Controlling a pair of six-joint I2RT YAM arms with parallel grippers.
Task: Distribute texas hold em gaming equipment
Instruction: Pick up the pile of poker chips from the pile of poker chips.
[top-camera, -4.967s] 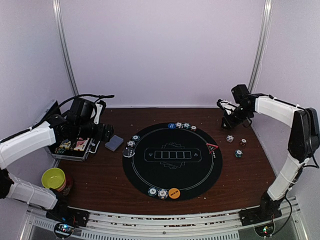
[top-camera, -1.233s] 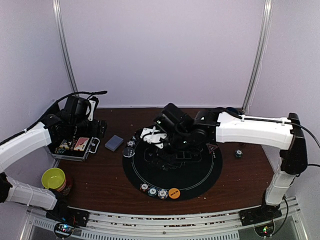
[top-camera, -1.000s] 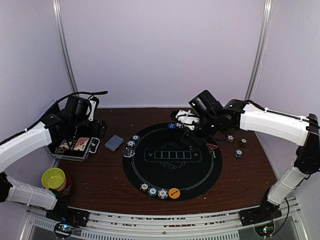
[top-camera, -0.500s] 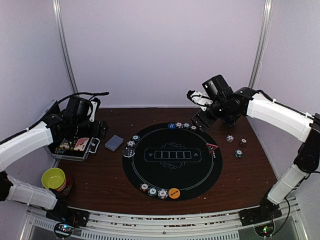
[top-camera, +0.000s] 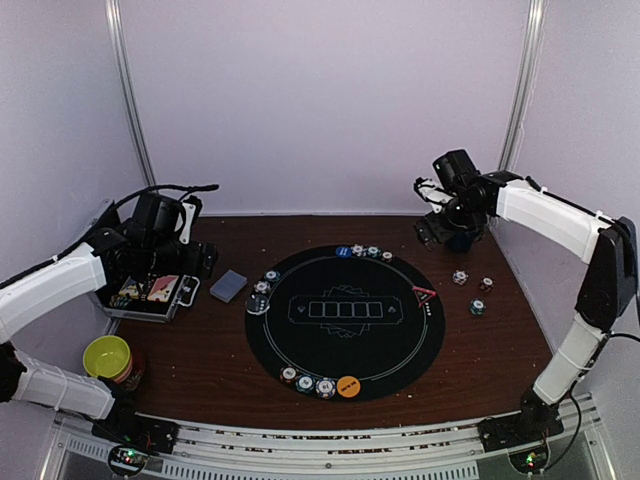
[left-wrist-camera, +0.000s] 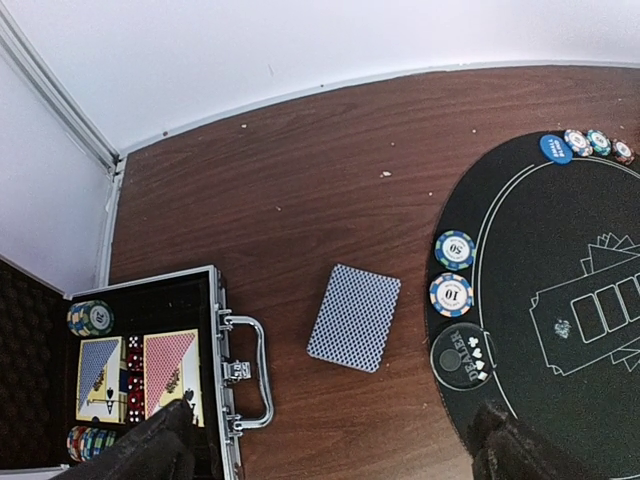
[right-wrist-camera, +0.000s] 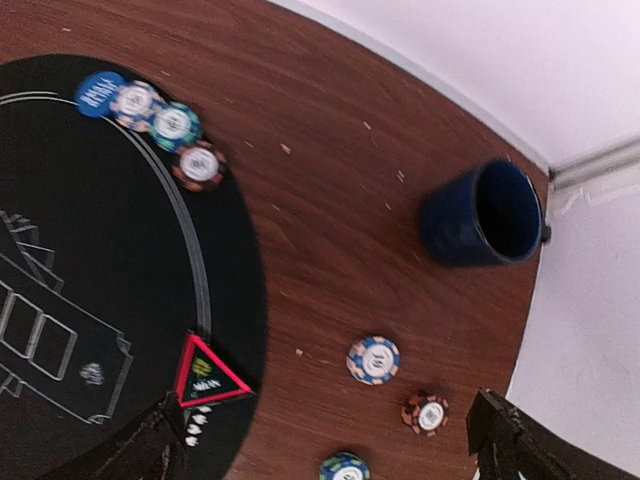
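The grey-blue-backed deck of cards (top-camera: 228, 286) (left-wrist-camera: 354, 317) lies left of the round black mat (top-camera: 345, 330). Striped chips sit on the mat's left edge (left-wrist-camera: 451, 294) beside a dealer disc (left-wrist-camera: 459, 356). More chips (top-camera: 372, 252) and a blue button (top-camera: 343, 251) sit at its far edge. At the near edge are three chips (top-camera: 305, 383) and an orange button (top-camera: 348, 386). The red triangle marker (right-wrist-camera: 207, 373) lies at the mat's right edge. Three loose chips (right-wrist-camera: 373, 360) lie on the wood beyond it. My left gripper (left-wrist-camera: 330, 455) hangs open above the case and deck. My right gripper (right-wrist-camera: 330, 445) hovers open near the far right corner, holding nothing.
An open metal case (left-wrist-camera: 150, 370) with cards, dice and chips stands at the left. A dark blue cup (right-wrist-camera: 485, 213) stands in the far right corner, close under my right arm. A yellow-green bowl (top-camera: 108, 356) sits front left. White walls enclose the table.
My right arm has swung from over the mat's middle back to the far right corner, empty. The mat's near edge now holds a third chip. The left arm has barely moved.
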